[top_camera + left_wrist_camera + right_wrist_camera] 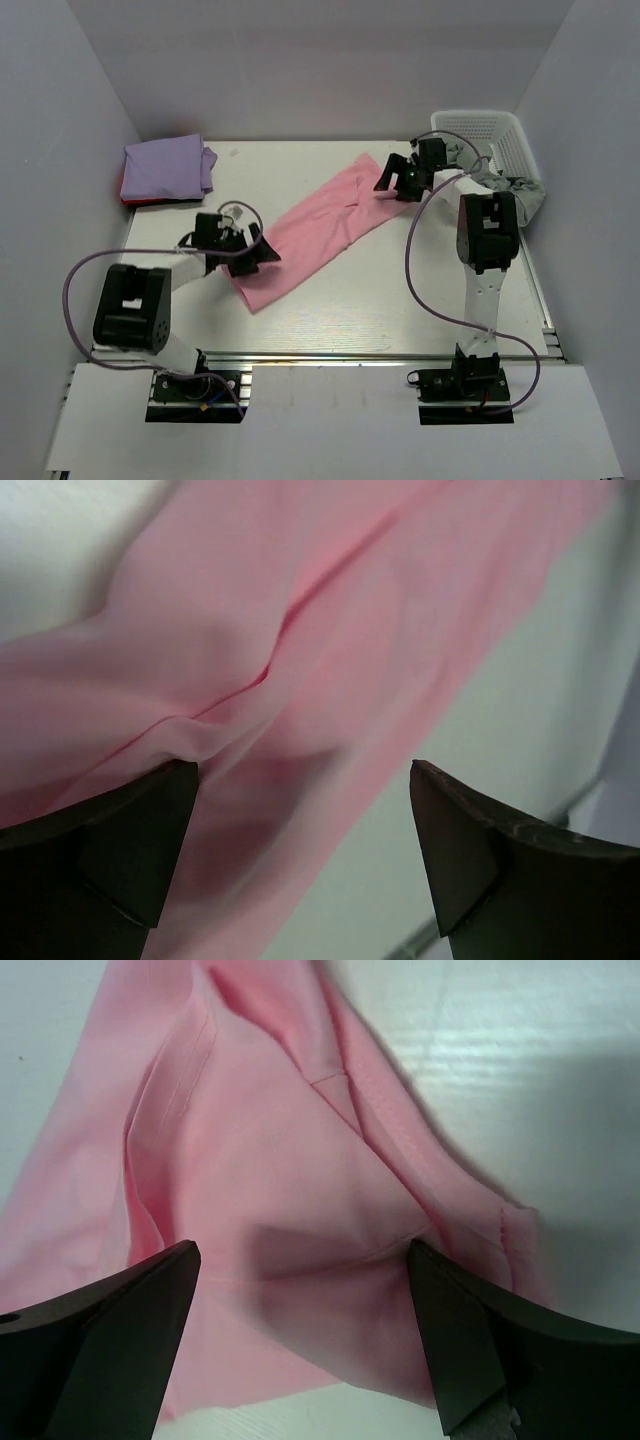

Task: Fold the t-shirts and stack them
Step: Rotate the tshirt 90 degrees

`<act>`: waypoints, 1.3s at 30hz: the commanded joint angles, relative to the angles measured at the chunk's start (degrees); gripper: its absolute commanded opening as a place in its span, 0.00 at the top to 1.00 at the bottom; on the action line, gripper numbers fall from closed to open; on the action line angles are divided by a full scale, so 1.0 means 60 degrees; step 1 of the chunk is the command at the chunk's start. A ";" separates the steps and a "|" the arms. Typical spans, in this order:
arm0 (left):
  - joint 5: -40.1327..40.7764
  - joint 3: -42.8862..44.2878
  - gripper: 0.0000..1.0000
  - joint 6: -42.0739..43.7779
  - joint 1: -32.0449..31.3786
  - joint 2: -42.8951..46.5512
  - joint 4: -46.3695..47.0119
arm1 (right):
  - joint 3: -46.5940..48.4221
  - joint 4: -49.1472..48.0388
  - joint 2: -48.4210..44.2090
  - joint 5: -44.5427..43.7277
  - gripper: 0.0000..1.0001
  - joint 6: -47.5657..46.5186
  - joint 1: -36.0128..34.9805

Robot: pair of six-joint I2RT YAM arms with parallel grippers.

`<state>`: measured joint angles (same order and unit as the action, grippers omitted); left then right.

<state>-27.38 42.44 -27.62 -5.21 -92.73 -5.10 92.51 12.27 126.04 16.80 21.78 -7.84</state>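
— Left gripper [262, 250] hangs spread over the near end of the pink t-shirt [320, 225], with nothing between its fingers. The right gripper [393, 182] is spread the same way over the far end.

— And where does the shirt lie?

— Slantwise across the desk [400, 290], drawn into a long narrow band from near left to far right. The lavender t-shirt [160, 168] sits folded in the far left corner, on top of a red t-shirt [140, 203] whose edge just shows beneath it.

— How will the pink one handle?

— Light and limp, by its look: thin cloth that creases and droops, and will not keep a shape when lifted. It would likely slide on the smooth desk. A pinch should therefore take all the layers together at a stitched hem or corner, where the right wrist view shows seams doubling the cloth.

— Any label or print?

— None readable. No neck label, brand or writing shows in any view.
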 commanded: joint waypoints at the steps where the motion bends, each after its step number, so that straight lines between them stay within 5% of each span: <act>1: -0.1176 -0.2805 0.00 -0.0376 -0.1018 0.0011 -0.3236 | 0.1014 0.0445 0.1021 0.0540 0.10 -0.0187 -0.0174; 6: -0.2483 -0.3908 0.00 -0.0845 -0.1957 0.2326 -0.3746 | 0.3137 0.0840 0.2471 0.1739 0.10 -0.0945 -0.0276; 14: -0.2733 -0.2549 0.00 -0.0978 -0.3305 0.4599 -0.4013 | 0.4842 0.1353 0.2875 0.1888 0.10 -0.1798 -0.0554; 25: 0.1217 0.0836 0.00 0.0706 -0.3643 0.3956 -0.5274 | 0.3832 0.1821 0.0484 0.1155 0.10 -0.3059 -0.1242; 29: 0.2669 0.0824 0.00 0.0152 -0.3409 0.3956 -0.4325 | 0.1392 0.1296 -0.0511 0.1799 0.10 -0.3059 -0.1653; 33: 0.4091 0.0618 0.00 -0.0597 -0.3102 0.3459 -0.4218 | 0.0653 0.1046 -0.0762 0.1991 0.10 -0.2839 -0.2179; 39: 0.4415 0.0678 0.00 -0.0685 -0.2677 0.3676 -0.3895 | 0.0914 0.1015 -0.0148 0.1844 0.10 -0.2532 -0.2576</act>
<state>-5.32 46.48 -30.52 -22.20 -74.13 -30.59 96.14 19.40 123.90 27.44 5.65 -23.40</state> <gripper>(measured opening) 0.995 0.904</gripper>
